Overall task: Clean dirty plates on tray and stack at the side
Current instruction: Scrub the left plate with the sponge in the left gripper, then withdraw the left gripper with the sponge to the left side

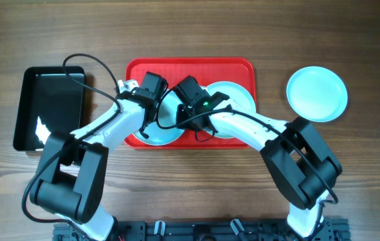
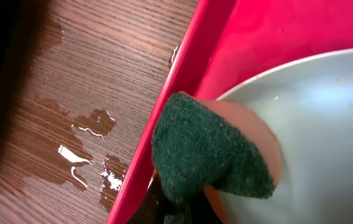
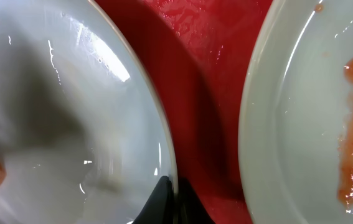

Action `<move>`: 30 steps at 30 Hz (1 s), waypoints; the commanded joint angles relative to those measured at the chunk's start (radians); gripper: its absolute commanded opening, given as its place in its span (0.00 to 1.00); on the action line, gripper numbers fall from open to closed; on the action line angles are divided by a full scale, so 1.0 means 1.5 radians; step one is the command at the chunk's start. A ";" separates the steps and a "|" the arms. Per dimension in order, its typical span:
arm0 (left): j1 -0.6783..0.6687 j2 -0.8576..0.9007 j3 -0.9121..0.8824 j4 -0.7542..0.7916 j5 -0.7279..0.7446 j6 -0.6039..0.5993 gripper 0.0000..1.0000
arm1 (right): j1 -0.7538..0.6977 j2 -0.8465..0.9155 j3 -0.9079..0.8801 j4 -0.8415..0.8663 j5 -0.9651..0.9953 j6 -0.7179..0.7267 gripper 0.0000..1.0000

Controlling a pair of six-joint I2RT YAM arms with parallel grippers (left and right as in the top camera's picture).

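Red tray [image 1: 240, 67] holds left plate [image 3: 70, 93] and smeared plate [image 3: 301, 124]; third plate [image 1: 316, 94] on table [image 1: 310, 33].
Left gripper [image 2: 182, 210] clamped on green sponge [image 2: 201, 149] at left plate's rim; right gripper [image 3: 171, 202] pinched shut on that same rim.

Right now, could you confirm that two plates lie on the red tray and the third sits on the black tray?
Not quite: the third plate lies on the bare table right of the red tray, not on the black tray, as the overhead view shows. The rest is right.
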 commanded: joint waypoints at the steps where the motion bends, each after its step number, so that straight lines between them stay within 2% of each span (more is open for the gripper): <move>1: 0.014 -0.014 -0.007 0.009 -0.085 -0.007 0.04 | -0.007 0.015 -0.007 -0.021 0.042 -0.011 0.04; 18: 0.033 -0.205 0.001 -0.009 0.038 -0.007 0.04 | -0.007 0.015 -0.007 -0.021 0.049 -0.033 0.04; 23: 0.105 -0.245 0.001 -0.051 0.096 -0.007 0.04 | -0.007 0.015 -0.007 -0.021 0.047 -0.053 0.04; 30: 0.270 -0.248 -0.001 -0.101 0.212 0.001 0.04 | -0.007 0.002 -0.006 -0.024 0.046 -0.078 0.04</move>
